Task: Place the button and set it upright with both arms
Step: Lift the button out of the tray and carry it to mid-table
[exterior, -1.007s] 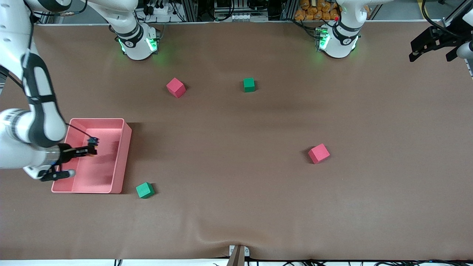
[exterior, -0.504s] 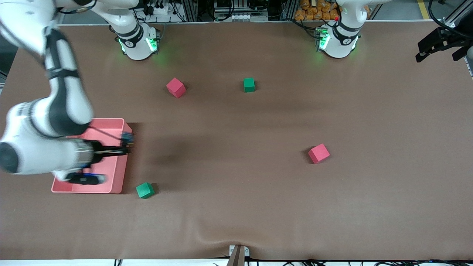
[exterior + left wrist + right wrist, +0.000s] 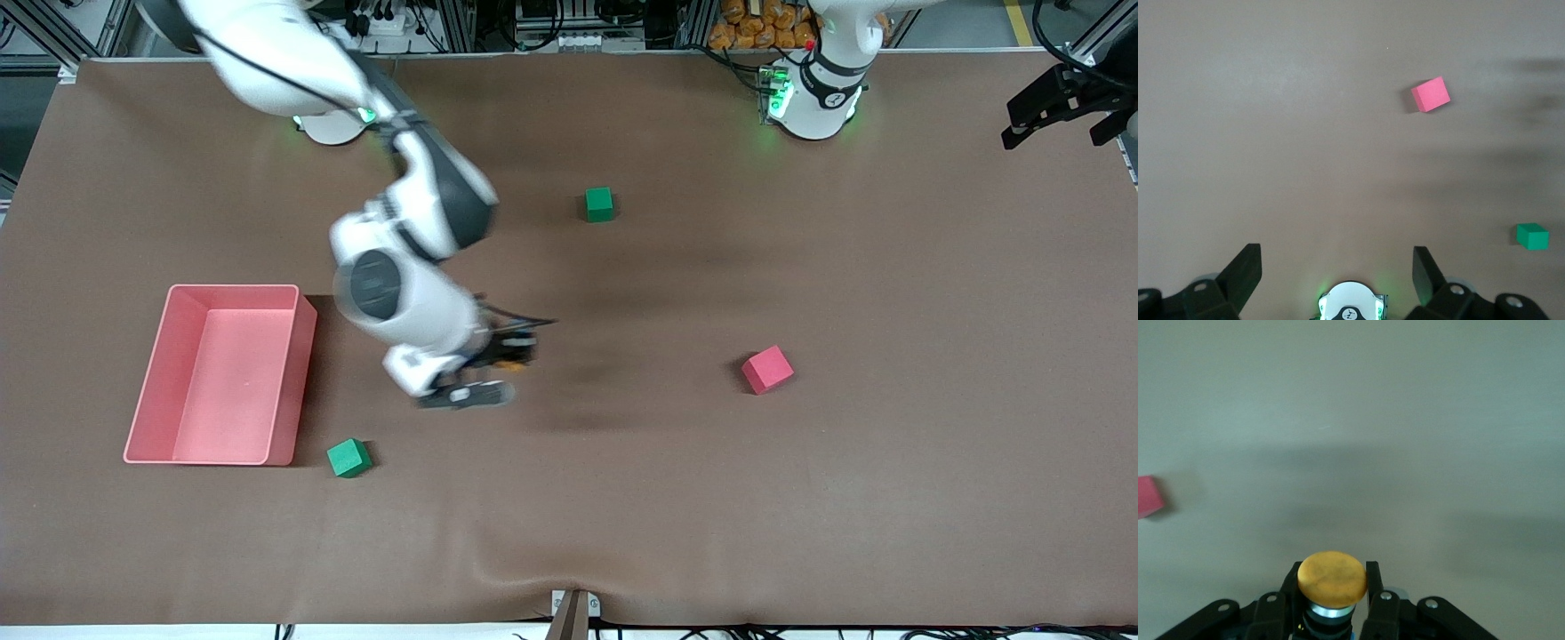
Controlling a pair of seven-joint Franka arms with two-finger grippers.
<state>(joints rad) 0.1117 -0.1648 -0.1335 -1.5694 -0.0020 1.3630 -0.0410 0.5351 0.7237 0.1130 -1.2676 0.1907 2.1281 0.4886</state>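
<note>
My right gripper [image 3: 509, 349] hangs over the middle of the table, between the pink bin and a pink cube [image 3: 767, 369]. It is shut on the button [image 3: 510, 364]. In the right wrist view the button's round orange cap [image 3: 1333, 577] sticks out between the two black fingers [image 3: 1373, 581], with its black body clamped below. My left gripper [image 3: 1062, 123] is open and empty, up in the air at the left arm's end of the table; its fingers [image 3: 1239, 275] stand wide apart in the left wrist view.
A pink bin [image 3: 286, 382] sits empty at the right arm's end. A green cube [image 3: 348, 458] lies beside its near corner. Another green cube [image 3: 599, 204] lies near the bases. The left wrist view shows a pink cube [image 3: 1430, 93] and a green cube [image 3: 1532, 236].
My right gripper has lifted the button out of the pink bin and swung fast toward the table's middle. The left gripper has barely moved.
</note>
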